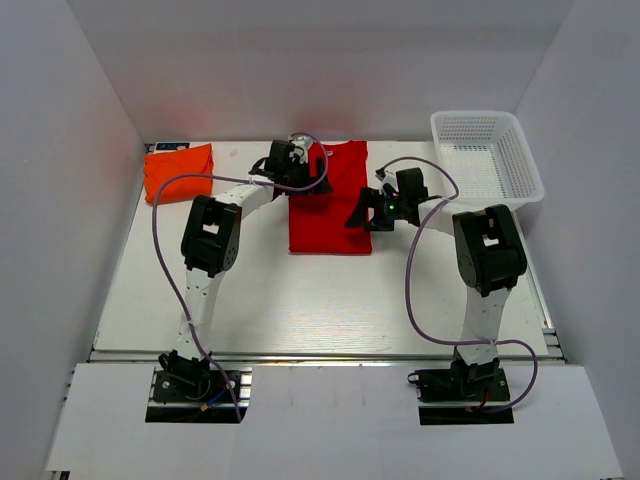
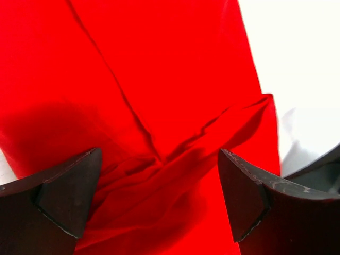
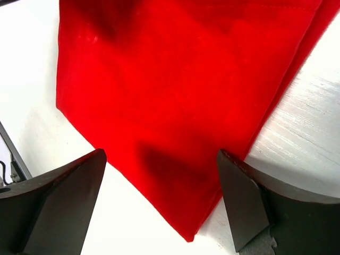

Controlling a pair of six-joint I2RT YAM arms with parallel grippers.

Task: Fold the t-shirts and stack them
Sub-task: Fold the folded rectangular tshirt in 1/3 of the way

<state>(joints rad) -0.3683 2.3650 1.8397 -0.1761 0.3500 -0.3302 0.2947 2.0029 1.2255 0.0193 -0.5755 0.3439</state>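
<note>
The left pincer point(image 2: 159, 156) is hanging over the far end of the red t-shirt point(image 1: 330, 215), its two dark fingers spread wide and gripping nothing. Directly beneath and between those fingers the red cloth is bunching into several creases that run toward one point. Whether the fingertips are touching the fabric cannot be told. The right pincer point(image 3: 162, 154) is also standing spread, with nothing pinched. One corner of the same red t-shirt is lying below the gap between its fingers, and bare white surface point(image 1: 300, 300) is showing on either side of that corner. The red t-shirt is lying flat as a narrow rectangle between the two pincers. The orange t-shirt point(image 1: 178, 172) is sitting folded well off to the left of the left pincer. A white mesh basket point(image 1: 478, 127) is standing to the right of the right pincer, apart from it.
</note>
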